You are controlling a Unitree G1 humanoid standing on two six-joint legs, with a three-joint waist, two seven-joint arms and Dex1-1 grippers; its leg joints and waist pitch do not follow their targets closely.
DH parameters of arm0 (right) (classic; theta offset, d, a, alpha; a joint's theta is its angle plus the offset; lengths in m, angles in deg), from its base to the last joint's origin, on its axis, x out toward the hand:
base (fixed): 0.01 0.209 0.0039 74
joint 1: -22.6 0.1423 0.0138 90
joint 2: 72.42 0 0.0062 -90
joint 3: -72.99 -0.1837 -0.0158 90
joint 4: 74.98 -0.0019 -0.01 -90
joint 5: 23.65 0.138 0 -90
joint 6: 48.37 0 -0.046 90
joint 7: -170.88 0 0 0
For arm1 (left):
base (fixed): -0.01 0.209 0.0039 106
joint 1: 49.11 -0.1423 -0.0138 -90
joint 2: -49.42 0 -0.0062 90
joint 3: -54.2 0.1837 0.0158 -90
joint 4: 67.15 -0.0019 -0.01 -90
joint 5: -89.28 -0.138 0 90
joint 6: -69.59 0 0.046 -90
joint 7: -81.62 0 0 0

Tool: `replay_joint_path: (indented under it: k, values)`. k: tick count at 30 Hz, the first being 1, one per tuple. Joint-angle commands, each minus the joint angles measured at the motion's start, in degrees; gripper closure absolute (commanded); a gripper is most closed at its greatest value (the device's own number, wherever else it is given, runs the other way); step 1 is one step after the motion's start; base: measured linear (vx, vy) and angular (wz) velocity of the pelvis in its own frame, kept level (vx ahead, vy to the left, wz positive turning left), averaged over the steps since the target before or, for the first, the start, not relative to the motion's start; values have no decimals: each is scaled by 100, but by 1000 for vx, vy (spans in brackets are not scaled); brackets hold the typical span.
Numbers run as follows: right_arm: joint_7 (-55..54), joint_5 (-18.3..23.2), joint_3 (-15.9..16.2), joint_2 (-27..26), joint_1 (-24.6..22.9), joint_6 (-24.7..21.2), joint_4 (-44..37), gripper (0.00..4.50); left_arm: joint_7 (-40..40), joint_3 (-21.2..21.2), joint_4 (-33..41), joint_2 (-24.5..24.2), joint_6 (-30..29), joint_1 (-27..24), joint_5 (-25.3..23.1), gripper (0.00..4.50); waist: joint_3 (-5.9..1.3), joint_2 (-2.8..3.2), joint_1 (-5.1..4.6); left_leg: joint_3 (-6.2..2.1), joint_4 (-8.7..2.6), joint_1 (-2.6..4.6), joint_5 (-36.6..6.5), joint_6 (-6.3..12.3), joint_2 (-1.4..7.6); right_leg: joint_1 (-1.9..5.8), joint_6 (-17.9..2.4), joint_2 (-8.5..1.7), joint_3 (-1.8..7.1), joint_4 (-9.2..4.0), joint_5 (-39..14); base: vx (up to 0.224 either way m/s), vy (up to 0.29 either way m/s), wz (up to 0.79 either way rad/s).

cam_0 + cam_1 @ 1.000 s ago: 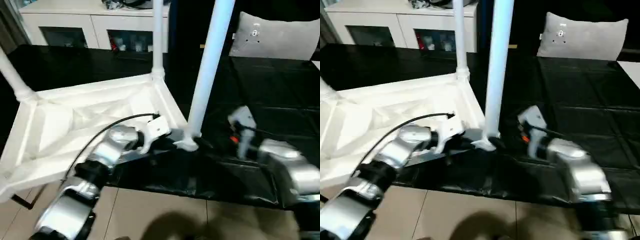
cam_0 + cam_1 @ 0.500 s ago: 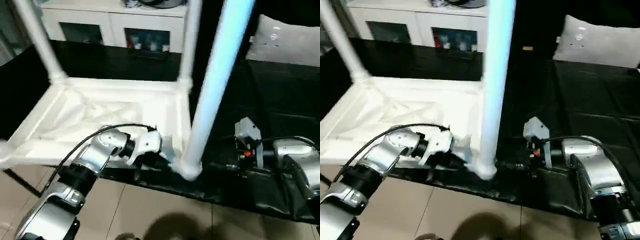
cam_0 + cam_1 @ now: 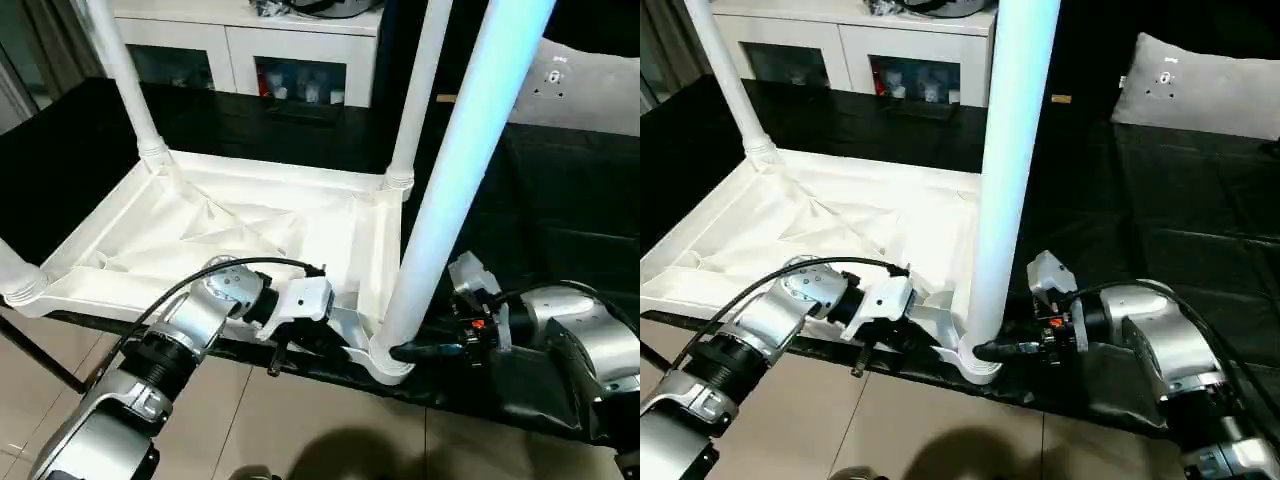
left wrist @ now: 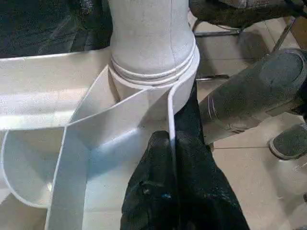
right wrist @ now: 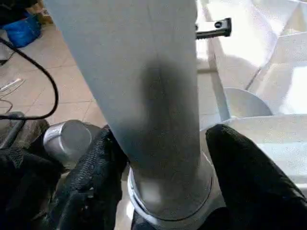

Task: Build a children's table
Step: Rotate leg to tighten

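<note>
The white children's table (image 3: 230, 225) lies upside down on a black-covered surface, X-ribbed underside up. Legs stand in its corner sockets: two far ones (image 3: 125, 80) (image 3: 418, 100) and a thick near one (image 3: 455, 190). My left gripper (image 3: 325, 338) is shut on the table's near rim beside that corner; in the left wrist view its black fingers (image 4: 153, 191) straddle the rim wall below the socket (image 4: 153, 67). My right gripper (image 3: 405, 352) is shut on the near leg's base (image 5: 163, 143), with one finger on each side of it (image 5: 91, 177).
A white cabinet with glass doors (image 3: 250, 50) stands behind, and a grey cushion (image 3: 590, 85) lies at the back right. The table's near corner overhangs the tiled floor (image 3: 300, 430). A person's grey-trousered leg (image 4: 249, 100) and shoe are close by.
The camera has shifted and tilted. My right gripper, apart from the near leg a second ago, has moved in and now clasps its base. The left gripper keeps its hold on the rim.
</note>
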Motion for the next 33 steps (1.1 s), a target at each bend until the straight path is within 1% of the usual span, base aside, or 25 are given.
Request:
replay_joint_path:
  k: [1,3,5,6,7,8,9,11,13,15,16,17,18,20,21,22,23,24,25,27,28,29,30,31,33]
  values:
    - [71,31,20,32,104,23,41,201,-140,43,178,14,154,124,69,450,-432,-77,-30,-58,-378,-9,-495,543,269,391,-353,-417,371,-387,-2064,0,0,0]
    - [97,46,53,-16,121,-7,44,231,-92,-7,173,31,77,119,111,450,-437,-105,-31,-59,-377,-17,-456,545,267,396,-333,-417,373,-381,-2050,0,0,0]
    - [102,58,63,-34,117,-24,30,237,-73,-28,165,38,47,112,127,450,-435,-100,-29,-56,-375,-12,-451,547,266,389,-330,-416,373,-385,-2076,0,0,0]
    - [80,162,31,-74,77,-134,-62,244,-17,-70,149,61,-37,98,154,450,-432,-96,-28,-53,-375,-12,-460,546,261,390,-320,-417,370,-391,-2115,0,0,0]
    - [46,257,1,-101,21,-245,-178,249,55,-113,141,87,-133,81,176,450,-432,-116,-34,-48,-376,-8,-456,549,264,390,-318,-415,372,-391,-2119,0,0,0]
    - [-13,341,-32,-125,-59,-337,-323,252,167,-163,132,132,-245,70,194,450,-425,-106,-33,-57,-381,-14,-434,549,271,396,-325,-412,372,-390,-2122,0,0,0]
    - [-106,426,-66,-153,-143,-473,-483,252,290,-223,139,181,-364,60,220,450,-421,-127,-36,-49,-383,-2,-461,539,272,387,-290,-413,377,-406,-2189,0,0,0]
    - [-493,633,-177,-316,-369,-815,-944,253,673,-391,160,336,-663,78,276,450,-412,-116,-17,-51,-390,15,-457,502,273,375,-237,-417,380,-426,-2287,0,0,0]
    - [-822,648,-199,-450,-446,-1038,-1130,254,933,-464,108,417,-727,117,238,450,-414,-115,-37,-57,-392,-10,-485,456,249,394,-167,-421,357,-439,-2372,0,0,0]
    - [-1555,465,-249,-762,-467,-1316,-1186,254,1343,-572,11,562,-882,191,185,450,-398,-107,-81,-50,-390,-16,-542,375,197,388,-22,-400,325,-490,-2593,0,0,0]
    - [-2228,279,-345,-1082,-430,-1513,-1122,254,1659,-635,-38,674,-1027,246,144,450,-390,-87,-136,-58,-390,-19,-567,285,173,385,53,-388,296,-522,-2707,0,0,0]
    - [-2583,150,-402,-1249,-396,-1518,-1063,254,1803,-658,-51,726,-1098,272,131,450,-390,-101,-179,-54,-382,-27,-597,247,154,379,106,-375,274,-542,-2747,0,0,0]
    - [-2954,31,-474,-1428,-359,-1539,-998,254,1965,-691,-61,792,-1194,293,122,450,-394,-78,-261,-66,-374,-36,-665,201,128,394,201,-376,234,-564,-2846,0,0,0]
    - [-3493,-158,-560,-1697,-296,-1539,-904,254,2202,-732,-91,909,-1314,338,101,450,-387,-93,-396,-78,-363,-69,-743,190,103,413,315,-357,185,-605,-2935,0,0,0]
    - [-3578,-189,-572,-1739,-286,-1535,-890,254,2238,-738,-97,928,-1330,346,96,450,-406,-76,-413,-83,-363,-52,-749,200,109,420,330,-364,182,-608,-2903,0,0,0]
    - [-3971,-290,-628,-1945,-252,-1593,-885,254,2456,-781,-138,1036,-1420,390,56,450,-404,-73,-510,-88,-365,-54,-742,270,118,404,279,-355,196,-615,-2771,0,0,0]
    - [-4256,-393,-648,-2094,-211,-1612,-857,254,2636,-814,-201,1123,-1470,434,28,450,-401,-44,-532,-81,-357,-43,-733,275,111,382,243,-349,205,-611,-2736,0,0,0]
    - [-4532,-487,-666,-2234,-175,-1654,-849,254,2810,-849,-259,1206,-1524,476,-1,450,-400,-54,-571,-79,-358,-35,-731,292,99,376,191,-343,200,-619,-2734,0,0,0]
    - [-4978,-590,-750,-2469,-74,-1706,-739,254,3130,-913,-380,1328,-1563,550,-44,450,-406,-58,-579,-82,-359,-45,-727,309,94,392,182,-345,196,-614,-2724,0,0,0]
    - [-5791,-703,-935,-2906,137,-1697,-491,254,3565,-1019,-550,1514,-1636,657,-91,450,-410,-8,-603,-93,-360,-43,-684,314,103,385,129,-351,210,-604,-2635,0,0,0]
    - [-5844,-710,-950,-2942,151,-1686,-471,254,3594,-1026,-559,1528,-1642,664,-97,450,-419,-15,-634,-106,-369,-61,-663,284,113,399,82,-355,208,-582,-2559,0,0,0]
    - [-6241,-772,-1052,-3240,267,-1498,-304,254,3786,-1063,-613,1636,-1691,713,-147,450,-440,-30,-621,-114,-375,-66,-569,306,141,411,15,-389,245,-541,-2350,0,0,0]
    - [-6327,-786,-1076,-3345,296,-1354,-257,220,3835,-1059,-615,1666,-1713,723,-160,450,-445,-15,-624,-128,-380,-79,-471,339,155,434,-67,-393,257,-499,-2162,0,0,0]
    - [-6367,-792,-1081,-3410,306,-1271,-252,199,3857,-1052,-598,1678,-1733,722,-169,450,-457,-18,-617,-120,-376,-66,-412,372,165,423,-107,-399,286,-482,-2022,0,0,0]
    - [-6363,-797,-1075,-3446,304,-1223,-262,175,3865,-1034,-579,1678,-1742,721,-184,450,-468,-10,-600,-119,-371,-69,-248,495,186,423,-307,-409,327,-401,-1598,28,1,1]
